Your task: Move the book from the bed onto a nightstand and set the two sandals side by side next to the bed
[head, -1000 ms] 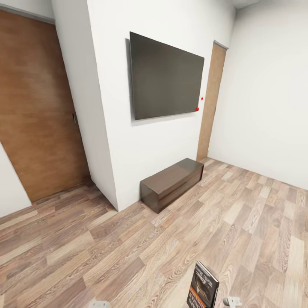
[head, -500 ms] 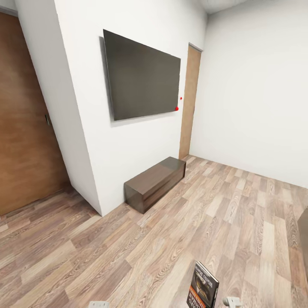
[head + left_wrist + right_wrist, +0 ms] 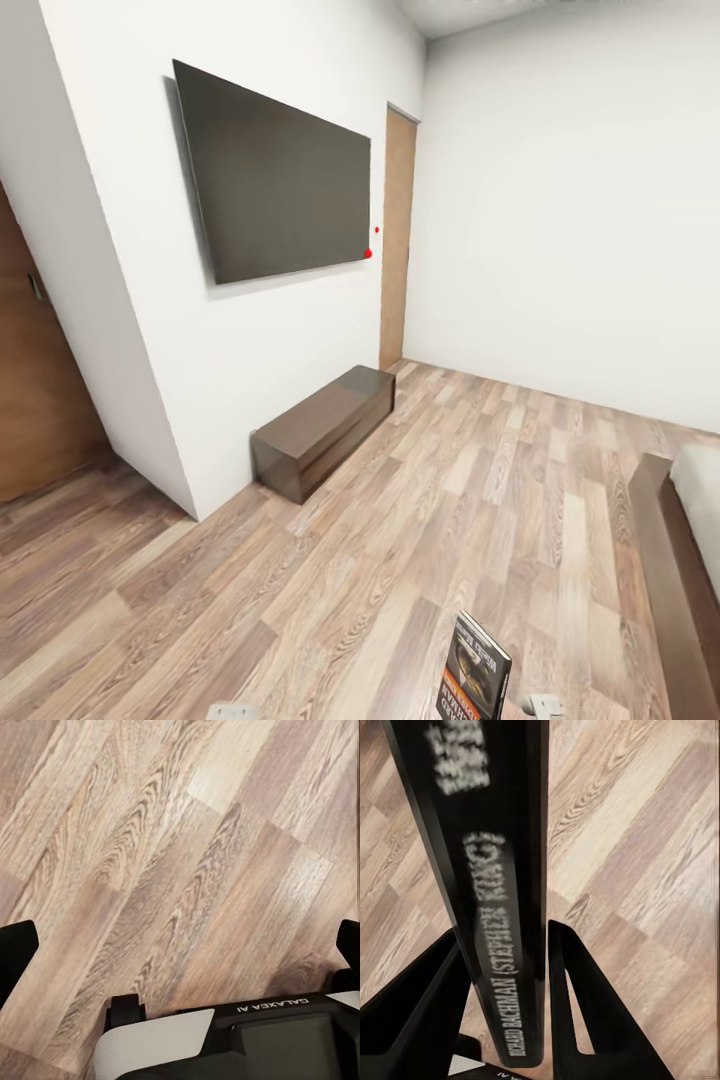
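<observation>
My right gripper (image 3: 502, 937) is shut on the book (image 3: 487, 892), whose dark spine with white lettering stands upright between the two black fingers. In the head view the book (image 3: 475, 670) shows its dark cover with an orange picture, low and right of centre above the wood floor. My left gripper (image 3: 184, 945) is open and holds nothing, with plank floor beneath it. A corner of the bed (image 3: 680, 570) enters at the right, dark frame under a pale grey mattress (image 3: 702, 490). The sandals and the nightstand are out of view.
A black TV (image 3: 275, 190) hangs on the white wall above a long dark brown bench (image 3: 320, 430). A narrow wooden door (image 3: 397, 240) stands in the far corner, and a wider brown door (image 3: 30, 400) is at the left. Open plank floor (image 3: 480, 480) lies between bench and bed.
The whole view has swung to the right: TV, bench and doors slid left and the bed corner came into sight. The book stays in my right gripper.
</observation>
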### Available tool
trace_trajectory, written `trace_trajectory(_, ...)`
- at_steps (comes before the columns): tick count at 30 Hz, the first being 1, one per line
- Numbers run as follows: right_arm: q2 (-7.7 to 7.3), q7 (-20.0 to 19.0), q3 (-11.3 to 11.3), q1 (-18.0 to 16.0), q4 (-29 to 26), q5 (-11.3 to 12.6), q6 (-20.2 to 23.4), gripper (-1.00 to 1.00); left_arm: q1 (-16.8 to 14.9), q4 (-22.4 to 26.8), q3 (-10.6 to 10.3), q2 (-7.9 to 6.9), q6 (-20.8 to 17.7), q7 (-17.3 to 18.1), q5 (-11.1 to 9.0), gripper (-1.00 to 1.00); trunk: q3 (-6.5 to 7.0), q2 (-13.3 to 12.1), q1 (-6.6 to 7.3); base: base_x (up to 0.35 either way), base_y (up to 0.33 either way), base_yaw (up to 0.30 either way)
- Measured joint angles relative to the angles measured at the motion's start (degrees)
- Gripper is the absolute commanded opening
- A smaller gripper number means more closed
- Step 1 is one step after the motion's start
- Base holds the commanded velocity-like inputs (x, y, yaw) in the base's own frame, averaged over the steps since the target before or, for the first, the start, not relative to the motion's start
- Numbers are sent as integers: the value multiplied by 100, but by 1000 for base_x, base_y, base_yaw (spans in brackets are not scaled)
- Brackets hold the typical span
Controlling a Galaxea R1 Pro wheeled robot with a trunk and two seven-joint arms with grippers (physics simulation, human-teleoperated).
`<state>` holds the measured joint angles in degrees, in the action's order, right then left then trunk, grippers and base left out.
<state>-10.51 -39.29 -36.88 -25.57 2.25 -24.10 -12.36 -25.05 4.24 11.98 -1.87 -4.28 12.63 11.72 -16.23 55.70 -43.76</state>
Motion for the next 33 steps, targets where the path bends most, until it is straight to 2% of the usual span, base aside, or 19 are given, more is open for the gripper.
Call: trace_trajectory(33, 15, 0, -13, 0, -1, 3, -2, -100, 0, 0, 0, -4, 0, 0, 0, 100, 0, 0, 0, 0, 0, -280)
